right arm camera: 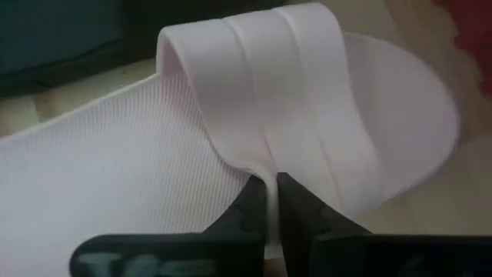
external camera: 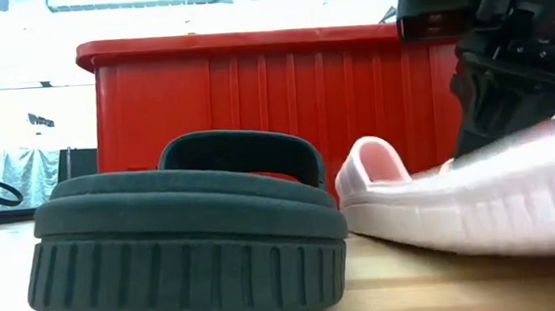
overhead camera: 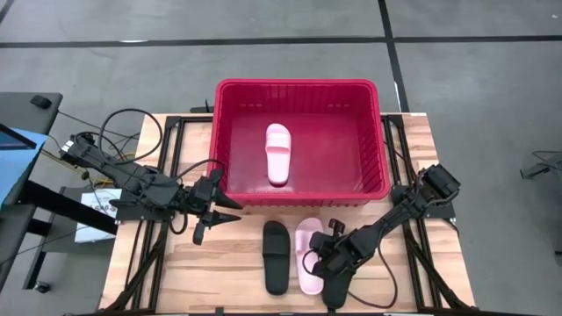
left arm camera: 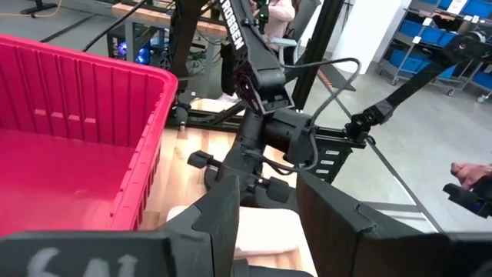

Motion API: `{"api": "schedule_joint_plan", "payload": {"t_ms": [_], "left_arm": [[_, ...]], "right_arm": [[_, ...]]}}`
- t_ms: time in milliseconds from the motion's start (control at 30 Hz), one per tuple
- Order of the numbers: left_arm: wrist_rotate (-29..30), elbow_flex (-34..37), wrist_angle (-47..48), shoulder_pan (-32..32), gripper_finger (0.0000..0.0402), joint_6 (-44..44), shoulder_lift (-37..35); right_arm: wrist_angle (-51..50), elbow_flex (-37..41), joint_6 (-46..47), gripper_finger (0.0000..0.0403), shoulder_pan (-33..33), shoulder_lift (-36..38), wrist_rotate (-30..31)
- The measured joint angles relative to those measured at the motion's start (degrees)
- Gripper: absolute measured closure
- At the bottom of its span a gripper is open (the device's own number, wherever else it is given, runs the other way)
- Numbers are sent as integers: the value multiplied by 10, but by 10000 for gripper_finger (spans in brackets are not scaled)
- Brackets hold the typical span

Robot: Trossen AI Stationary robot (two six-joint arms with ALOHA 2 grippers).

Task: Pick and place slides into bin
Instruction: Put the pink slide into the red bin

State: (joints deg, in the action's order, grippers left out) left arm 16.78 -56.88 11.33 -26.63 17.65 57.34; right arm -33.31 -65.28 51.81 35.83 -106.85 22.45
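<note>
Closest to the table's front edge lie three sandals side by side, a black slide (overhead camera: 276,255), a pale pink slide (overhead camera: 308,255) and a second black slide, toes toward the basket. From table height a black one's ridged heel fills the foreground, and the pink one shows tilted beside it, its near end lifted off the wood. The right gripper (right arm camera: 270,201) has its two fingers pressed together on the pink slide's edge, just where the wide strap meets the sole, so this looks like the pick-up step for the second pink sandal. I'd judge the next move to be a lift high enough to clear the rolled rim, then a carry forward over the red bin (overhead camera: 383,140) before letting go; a thin edge grip like this could let the sandal swing or slip.

Further back, the left gripper (overhead camera: 218,217) waits near the bin's front left corner with its fingers spread and nothing in them. Inside the bin one pink slide (overhead camera: 278,153) already lies on the floor.

A fourth sandal can be seen only in part. The right arm covers part of the gripped slide from above, and the low view cuts off that gripper's fingers.
</note>
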Motion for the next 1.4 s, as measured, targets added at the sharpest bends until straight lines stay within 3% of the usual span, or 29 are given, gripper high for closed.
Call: {"api": "schedule_joint_plan", "payload": {"t_ms": [1033,1400], "left_arm": [[0,0,0,0,280,31,0],[1,0,-2,0,280,72,5]], "right_arm": [[-188,-163,2,400,56,2,109],[-227,-223,-13,401,79,3,176]]}}
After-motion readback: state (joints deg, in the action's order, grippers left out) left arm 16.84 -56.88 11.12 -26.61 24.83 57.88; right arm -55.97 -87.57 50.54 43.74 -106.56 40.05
